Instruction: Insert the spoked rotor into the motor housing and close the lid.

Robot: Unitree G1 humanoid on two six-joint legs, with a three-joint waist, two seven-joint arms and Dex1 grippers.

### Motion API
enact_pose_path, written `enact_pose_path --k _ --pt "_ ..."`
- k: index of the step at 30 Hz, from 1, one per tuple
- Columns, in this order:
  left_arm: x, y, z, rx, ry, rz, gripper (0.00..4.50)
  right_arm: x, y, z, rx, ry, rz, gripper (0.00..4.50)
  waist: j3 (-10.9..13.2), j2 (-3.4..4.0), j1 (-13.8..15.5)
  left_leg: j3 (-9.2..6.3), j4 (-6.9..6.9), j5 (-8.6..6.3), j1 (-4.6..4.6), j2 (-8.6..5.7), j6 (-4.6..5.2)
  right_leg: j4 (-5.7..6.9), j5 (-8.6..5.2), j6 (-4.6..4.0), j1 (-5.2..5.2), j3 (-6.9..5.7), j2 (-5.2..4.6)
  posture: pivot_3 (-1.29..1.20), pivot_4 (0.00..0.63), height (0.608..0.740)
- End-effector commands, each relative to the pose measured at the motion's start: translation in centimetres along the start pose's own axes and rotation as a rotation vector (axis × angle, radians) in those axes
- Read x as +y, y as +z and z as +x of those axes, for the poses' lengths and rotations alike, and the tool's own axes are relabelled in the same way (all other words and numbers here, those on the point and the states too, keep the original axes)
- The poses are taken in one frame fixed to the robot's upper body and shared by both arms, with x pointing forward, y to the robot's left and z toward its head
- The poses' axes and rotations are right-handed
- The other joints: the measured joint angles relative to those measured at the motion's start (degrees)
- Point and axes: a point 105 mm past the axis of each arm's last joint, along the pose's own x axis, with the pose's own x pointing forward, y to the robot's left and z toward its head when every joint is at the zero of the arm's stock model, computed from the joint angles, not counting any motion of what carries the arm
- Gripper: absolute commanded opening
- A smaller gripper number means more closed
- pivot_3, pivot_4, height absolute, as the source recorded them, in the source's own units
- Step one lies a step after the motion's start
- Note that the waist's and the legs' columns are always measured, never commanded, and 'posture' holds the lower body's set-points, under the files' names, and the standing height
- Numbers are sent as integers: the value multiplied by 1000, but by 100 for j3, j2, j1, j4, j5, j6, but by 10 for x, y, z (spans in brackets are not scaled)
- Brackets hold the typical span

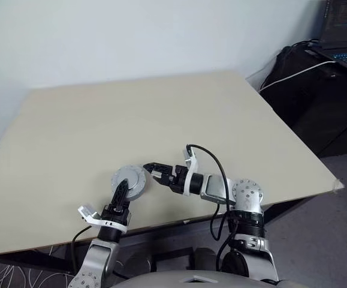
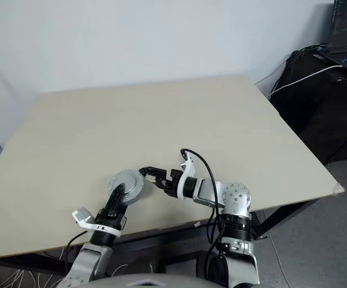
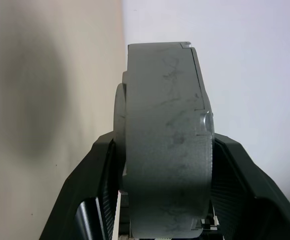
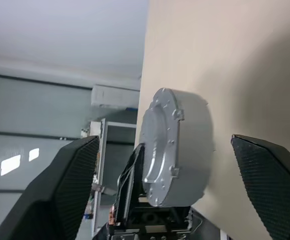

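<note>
Left wrist view: left pincer (image 3: 162,200) clamps scuffed grey motor housing (image 3: 165,135), lid on.

Soft, even room light falls on the pale tabletop (image 1: 161,114), with no glare and only faint shadows. In the left wrist view a broad dim shadow darkens the tabletop beside the grey motor housing (image 3: 165,145), whose scuffed rim is sharp. The head views look slightly hazy.

My left fingers (image 1: 123,191) clasp the round grey metal motor housing (image 1: 129,181) on the beige counter (image 1: 161,120); my right fingers (image 1: 153,170) spread beside it.
</note>
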Motion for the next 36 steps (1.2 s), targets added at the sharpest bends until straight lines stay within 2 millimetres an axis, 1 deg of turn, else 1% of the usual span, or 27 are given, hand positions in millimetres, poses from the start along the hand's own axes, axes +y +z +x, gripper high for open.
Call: enact_pose_path --k 1,5,6,8,9,12,16,18,21,23,26,30,33,36 --pt "-27 2 19 -38 -127 -1 2122 7 2 -5 -77 -13 -131 4500 -3 0 14 0 0 0 0 0 0 0 0 0 0 0 0 0 0 740" --pt "-31 21 30 -133 -105 56 2122 3 10 -19 -141 -148 -497 4500 -14 -1 30 3 2 -2 -2 1 3 0 2 6 -2 0 1 0 0 740" --pt "-32 27 34 -165 -91 67 2122 1 12 -22 -166 -184 -618 4500 -19 -5 34 6 5 0 -1 1 0 0 3 8 0 1 1 0 0 740" --pt "-32 39 41 -215 -68 96 2122 -3 10 -28 -162 -239 -911 4500 -25 -7 44 11 12 1 6 2 -3 0 4 7 8 4 3 0 0 740" --pt "-32 44 44 -235 -56 102 2122 -3 7 -30 -165 -238 -1000 4500 -27 -12 52 14 17 1 11 0 -2 -2 1 10 16 5 0 0 0 740" --pt "-28 61 56 -285 -15 126 2122 -7 8 -38 -227 -258 -1180 4500 -32 -35 85 15 28 1 29 0 -1 -6 -13 32 60 5 2 0 0 740" --pt "-18 83 70 -360 50 127 2122 -11 10 -47 -310 -297 -1360 4500 -39 -60 109 13 51 2 29 3 -3 -5 -1 33 62 7 9 0 0 740" --pt "-14 89 76 -372 66 126 2122 -11 7 -50 -339 -296 -1399 4500 -46 -85 130 12 57 2 32 0 -1 -8 7 44 61 7 9 0 0 740" --pt "-8 93 84 -369 92 122 2122 -16 4 -56 -362 -300 -1437 4500 -47 -108 153 12 60 3 32 0 0 -9 13 42 61 8 9 0 0 740" --pt "-4 95 89 -366 111 121 2122 -19 2 -60 -369 -300 -1425 4500 -45 -115 192 11 61 9 31 -2 -8 -9 31 22 61 9 9 0 0 740" --pt "0 99 97 -372 133 141 2122 -22 -1 -63 -374 -290 -1389 4500 -45 -122 253 10 62 13 31 0 -14 -9 32 21 62 8 12 0 0 740" --pt "0 105 109 -380 150 158 2122 -22 -2 -64 -377 -280 -1374 4500 -45 -124 281 9 64 6 31 1 2 -9 34 15 65 8 15 0 0 740" --pt "0 113 120 -401 177 172 2122 -23 -2 -64 -378 -277 -1349 4500 -45 -128 291 9 66 9 31 1 2 -9 36 15 65 8 17 0 0 740" --pt "3 122 126 -434 220 183 2122 -23 -3 -64 -380 -273 -1329 4500 -46 -130 290 7 65 12 31 4 -3 -8 53 32 67 9 22 0 0 740"
